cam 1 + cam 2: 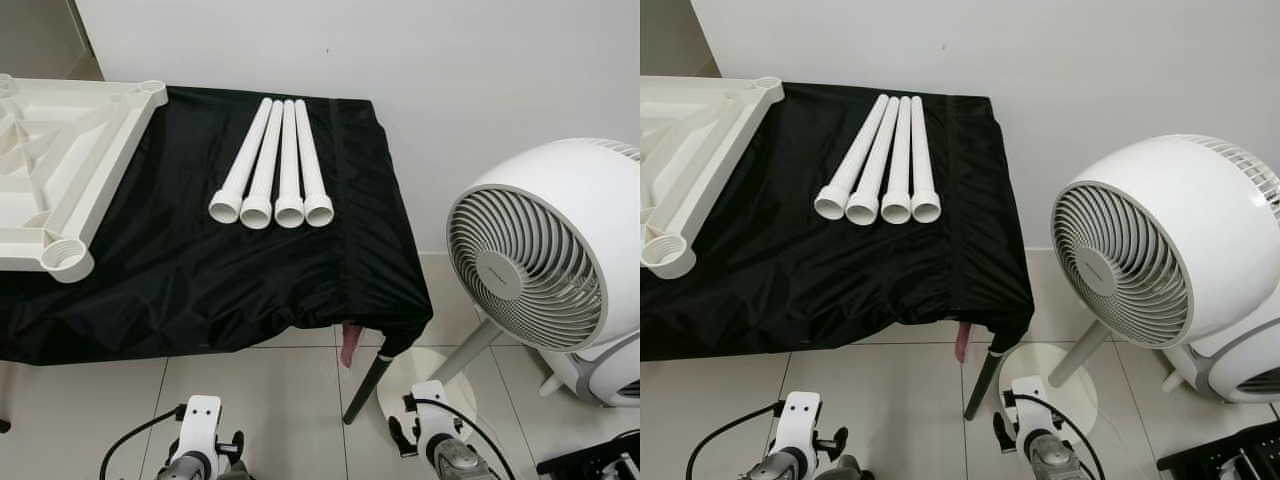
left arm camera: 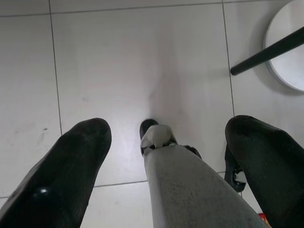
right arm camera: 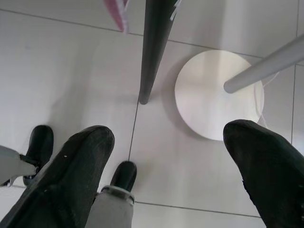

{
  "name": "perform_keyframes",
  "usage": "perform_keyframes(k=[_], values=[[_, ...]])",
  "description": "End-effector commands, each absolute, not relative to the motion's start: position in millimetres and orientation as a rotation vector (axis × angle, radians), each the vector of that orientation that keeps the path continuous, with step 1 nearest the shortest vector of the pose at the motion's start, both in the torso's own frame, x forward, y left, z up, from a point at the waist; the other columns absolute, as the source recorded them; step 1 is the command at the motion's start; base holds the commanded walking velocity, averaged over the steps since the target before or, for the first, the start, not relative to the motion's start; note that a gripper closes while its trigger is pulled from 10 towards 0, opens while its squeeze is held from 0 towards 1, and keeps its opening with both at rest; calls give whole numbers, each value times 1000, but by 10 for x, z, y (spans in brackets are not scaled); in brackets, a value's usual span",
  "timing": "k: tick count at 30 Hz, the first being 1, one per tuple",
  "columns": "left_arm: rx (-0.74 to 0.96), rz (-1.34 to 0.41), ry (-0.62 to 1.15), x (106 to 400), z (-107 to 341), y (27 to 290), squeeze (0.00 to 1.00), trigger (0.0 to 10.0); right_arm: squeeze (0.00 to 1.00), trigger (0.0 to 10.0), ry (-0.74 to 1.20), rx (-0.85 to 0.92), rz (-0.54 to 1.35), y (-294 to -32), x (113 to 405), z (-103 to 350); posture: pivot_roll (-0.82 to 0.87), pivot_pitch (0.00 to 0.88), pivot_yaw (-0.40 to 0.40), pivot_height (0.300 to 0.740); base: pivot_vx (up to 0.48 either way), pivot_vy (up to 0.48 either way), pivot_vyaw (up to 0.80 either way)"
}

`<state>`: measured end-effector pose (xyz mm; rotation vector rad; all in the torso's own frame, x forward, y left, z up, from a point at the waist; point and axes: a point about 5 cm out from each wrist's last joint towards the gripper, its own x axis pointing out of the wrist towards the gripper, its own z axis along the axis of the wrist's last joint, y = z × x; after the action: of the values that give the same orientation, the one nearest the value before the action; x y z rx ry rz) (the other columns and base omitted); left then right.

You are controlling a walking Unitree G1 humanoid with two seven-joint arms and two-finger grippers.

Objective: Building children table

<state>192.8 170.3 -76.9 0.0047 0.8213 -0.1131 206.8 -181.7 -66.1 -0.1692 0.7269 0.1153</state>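
Nothing assembled yet, by the look of it. Four white table legs (image 1: 272, 165) lying loose, side by side and touching, on the black-draped tabletop (image 1: 200, 270), threaded ends toward the near edge. Upturned white table top panel (image 1: 55, 150) resting at the same surface's left end, corner socket (image 1: 66, 258) bare, no leg screwed in.

Left claw (image 2: 166, 156) hanging low over the tiled floor (image 2: 118, 71), fingers (image 2: 71, 166) spread wide, gripping nothing; legs and panel well above and ahead of it. Right claw (image 3: 166, 166) likewise spread and empty, down near the tabletop's dark leg (image 3: 154, 47) and the round fan base (image 3: 213, 95), white fan (image 1: 545, 250) off to its right.

All of it left to do: lifting each leg, seating it in a socket, turning it home, four times over, then flipping the table upright.
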Motion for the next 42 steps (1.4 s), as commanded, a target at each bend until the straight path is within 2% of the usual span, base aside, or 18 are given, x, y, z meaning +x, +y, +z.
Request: perform_keyframes(k=[1, 19, 34, 42], values=[[28, -64, 856, 1874, -808, 1710, 0, 10000, 0, 10000, 778, -177, 110, -1831, 1963, -728, 114, 0, -29, 740, 0, 0, 0], [49, -75, 866, 1835, -830, 1665, 0, 10000, 0, 10000, 828, -201, 110, -1870, 1882, -776, 148, 0, -44, 740, 0, 0, 0], [39, -77, 879, 1790, -856, 1608, 0, 10000, 0, 10000, 846, -213, 121, -1846, 1861, -794, 161, 0, -40, 740, 0, 0, 729], [25, -69, 893, 1779, -864, 1624, 0, 10000, 0, 10000, 847, -199, 110, -1846, 1851, -798, 155, 0, -33, 740, 0, 0, 0]])
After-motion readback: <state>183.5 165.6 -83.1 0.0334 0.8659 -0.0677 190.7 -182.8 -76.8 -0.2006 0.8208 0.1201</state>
